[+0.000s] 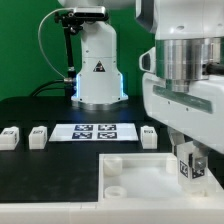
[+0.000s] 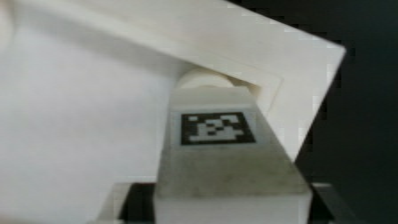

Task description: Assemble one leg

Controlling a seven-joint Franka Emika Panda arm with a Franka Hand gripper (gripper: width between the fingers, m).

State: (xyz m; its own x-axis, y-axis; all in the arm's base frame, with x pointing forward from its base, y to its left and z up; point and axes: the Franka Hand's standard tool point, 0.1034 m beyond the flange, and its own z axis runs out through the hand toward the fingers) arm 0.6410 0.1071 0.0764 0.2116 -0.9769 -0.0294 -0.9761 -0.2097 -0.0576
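Observation:
My gripper is shut on a leg, a small white post with a black-and-white tag on its face. It holds the leg at the near corner of the large white tray-like part on the exterior view's right. In the wrist view the leg runs out from between the dark fingers of the gripper. Its far end sits at a corner of the tray-like part. Whether the end is seated in the corner hole I cannot tell.
Three more legs lie on the black table: two at the exterior view's left, one right of the marker board. The marker board lies behind the tray-like part. The robot base stands at the back.

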